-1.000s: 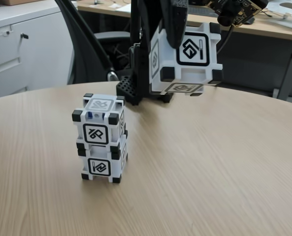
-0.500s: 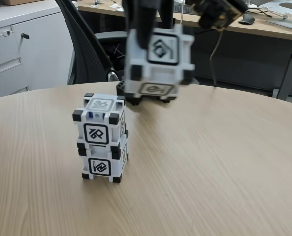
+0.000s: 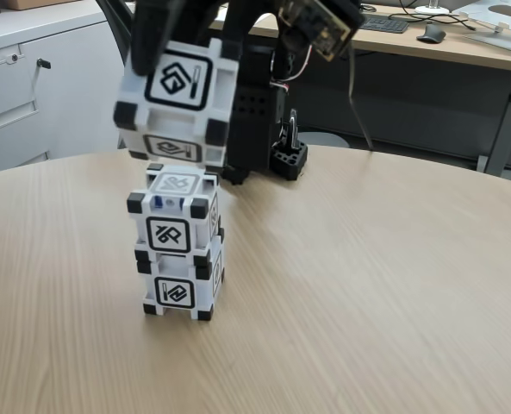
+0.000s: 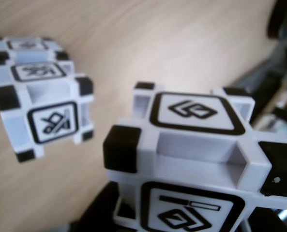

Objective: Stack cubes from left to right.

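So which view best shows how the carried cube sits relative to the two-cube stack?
The fixed view: the carried cube hangs just above the stack's top cube, tilted and slightly left of centre, not yet resting on it. The wrist view shows the carried cube close up, with the stack off to the left, so their vertical gap is unreadable.

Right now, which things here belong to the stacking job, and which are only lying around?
Belong to the job:
held cube
top stacked cube
bottom stacked cube
gripper

Only lying around:
office chair
white cabinet
desk behind
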{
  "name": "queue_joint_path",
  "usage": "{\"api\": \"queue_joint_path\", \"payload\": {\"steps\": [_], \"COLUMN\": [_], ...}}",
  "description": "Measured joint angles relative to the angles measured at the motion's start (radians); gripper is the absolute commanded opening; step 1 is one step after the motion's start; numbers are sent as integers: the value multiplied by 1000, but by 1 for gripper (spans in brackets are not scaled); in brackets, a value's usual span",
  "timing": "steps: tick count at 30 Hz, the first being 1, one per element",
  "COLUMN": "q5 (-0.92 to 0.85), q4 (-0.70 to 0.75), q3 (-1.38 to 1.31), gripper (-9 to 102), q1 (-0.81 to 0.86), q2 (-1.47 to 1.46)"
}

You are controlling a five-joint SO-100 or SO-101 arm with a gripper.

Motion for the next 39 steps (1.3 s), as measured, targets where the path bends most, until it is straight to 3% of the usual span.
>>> {"api": "queue_joint_path", "payload": {"steps": [4, 14, 39], "q5": [17, 8, -49], "q4": [32, 307, 319], "q3": [0, -2, -2], "gripper": [0, 0, 0], "q1": [0, 0, 31], "q2": [2, 2, 8]}}
